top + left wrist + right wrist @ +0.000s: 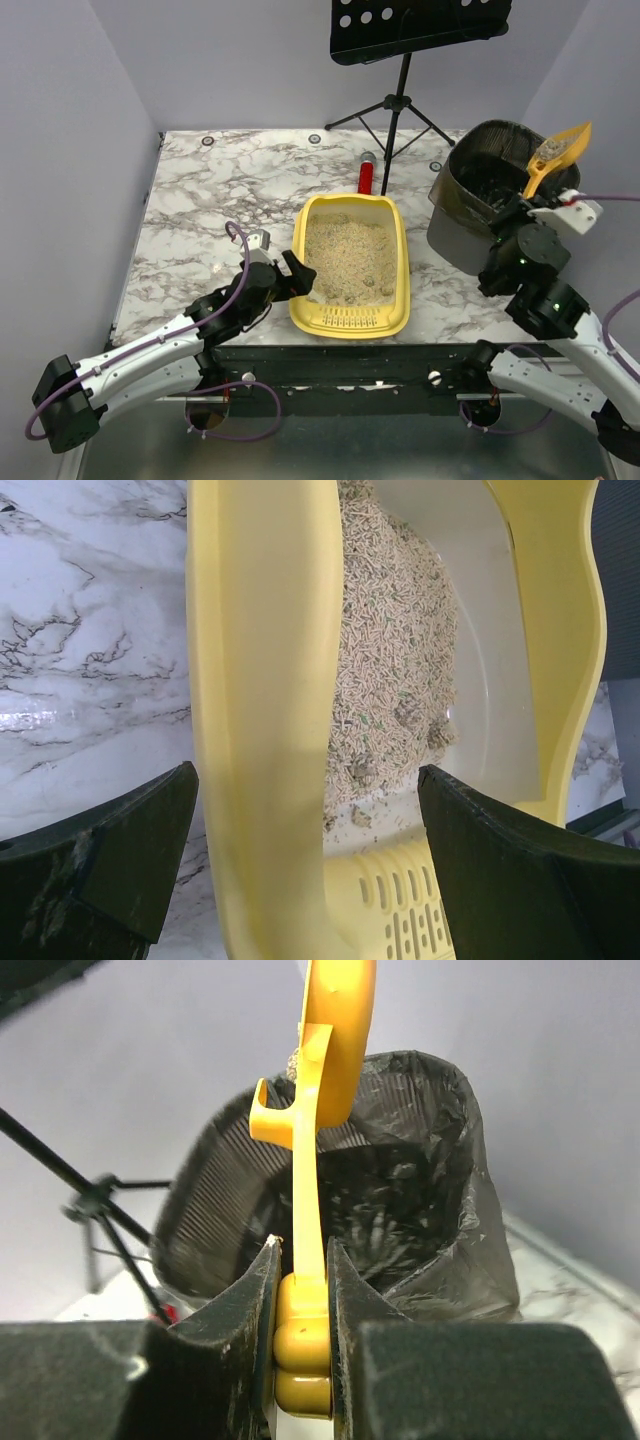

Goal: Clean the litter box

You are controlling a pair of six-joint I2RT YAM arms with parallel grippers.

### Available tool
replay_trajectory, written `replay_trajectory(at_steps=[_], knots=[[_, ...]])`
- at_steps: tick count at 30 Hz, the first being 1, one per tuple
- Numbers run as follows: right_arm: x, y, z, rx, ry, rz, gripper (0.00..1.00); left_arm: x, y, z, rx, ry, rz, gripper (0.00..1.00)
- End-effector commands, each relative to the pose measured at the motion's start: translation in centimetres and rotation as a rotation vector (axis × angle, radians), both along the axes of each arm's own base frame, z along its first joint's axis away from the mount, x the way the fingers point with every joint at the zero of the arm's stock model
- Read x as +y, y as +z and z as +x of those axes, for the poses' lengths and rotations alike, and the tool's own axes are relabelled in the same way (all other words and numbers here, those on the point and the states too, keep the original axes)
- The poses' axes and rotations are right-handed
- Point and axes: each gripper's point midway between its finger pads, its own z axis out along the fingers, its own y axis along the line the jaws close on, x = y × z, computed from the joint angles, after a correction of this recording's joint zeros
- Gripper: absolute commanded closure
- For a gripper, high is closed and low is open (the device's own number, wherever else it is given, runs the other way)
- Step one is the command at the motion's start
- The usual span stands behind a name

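On the table, biggest stuff first:

- The marble table [200,200] fills most of the top view. There's plenty of bare surface to the left of and behind the tray. Grey walls close it in on the left, back and right.
- A black music stand [400,100] sits at the back edge, with its tripod feet spread out on the marble.
- The black mesh bin [455,235] with its dark liner sits right up against the table's right edge, near the tray with a strip of marble between them.
- The litter box [350,320] is front and centre. Its ridged lip sits near the table's front edge and the litter is piled toward the middle and back.
- The left gripper [306,810] has its jaws spread wide, straddling the tray's left wall. One finger is out over the marble and the other is inside over the litter. Can't tell if either one actually touches the wall.
- The right gripper [300,1290] is clamped tight on the handle of the scoop [556,152]. The scoop is up over the bin's far rim with some granules in it.
- A small red thing [366,178] lies just behind the tray's far end.
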Motion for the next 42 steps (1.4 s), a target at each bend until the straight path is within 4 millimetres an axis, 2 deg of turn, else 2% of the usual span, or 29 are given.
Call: replay_trajectory(at_steps=[1,3,6,15,21,30,34,35,37,38,40,41,42], knots=[[0.3,-0.8,0.9,0.24,-0.032,-0.325,0.99,0.7,0.3,0.2,-0.013,0.02,0.019,0.01],[0.8,-1.1,1.5,0.306,-0.033,-0.413,0.99,0.8,0.3,0.2,-0.011,0.022,0.023,0.01],[0.5,-0.9,1.6,0.357,-0.065,-0.468,0.99,1.1,0.2,0.1,-0.015,0.029,0.024,0.01],[1.5,-1.2,2.7,0.461,-0.008,-0.644,0.99,1.6,0.5,0.1,-0.028,0.044,0.016,0.01],[1.8,-1.7,3.1,0.499,-0.009,-0.69,0.99,1.4,0.6,0.2,-0.027,0.045,0.019,0.01],[1.4,-0.9,2.5,0.431,0.0,-0.611,0.99,1.5,0.6,0.3,-0.025,0.05,0.02,0.01],[1.0,-0.6,1.8,0.345,0.034,-0.501,0.99,1.5,0.6,0.4,-0.028,0.056,0.019,0.01],[1.1,0.1,1.6,0.297,0.075,-0.454,0.99,1.5,0.6,0.4,-0.027,0.058,0.02,0.01],[2.5,-0.4,1.5,0.249,0.204,-0.358,0.99,1.5,0.7,0.5,-0.028,0.065,0.021,0.01],[4.8,-0.4,1.8,0.212,0.367,-0.326,0.99,1.5,0.6,0.5,-0.022,0.066,0.028,0.01],[6.8,0.6,0.8,0.127,0.524,-0.201,0.99,1.5,0.8,0.6,-0.021,0.068,0.029,0.01],[9.3,0.8,0.2,0.097,0.681,-0.171,0.99,1.6,0.7,0.6,-0.014,0.069,0.036,0.01],[10.4,1.1,-0.5,0.069,0.765,-0.143,0.99,1.5,0.7,0.6,-0.012,0.069,0.038,0.01]])
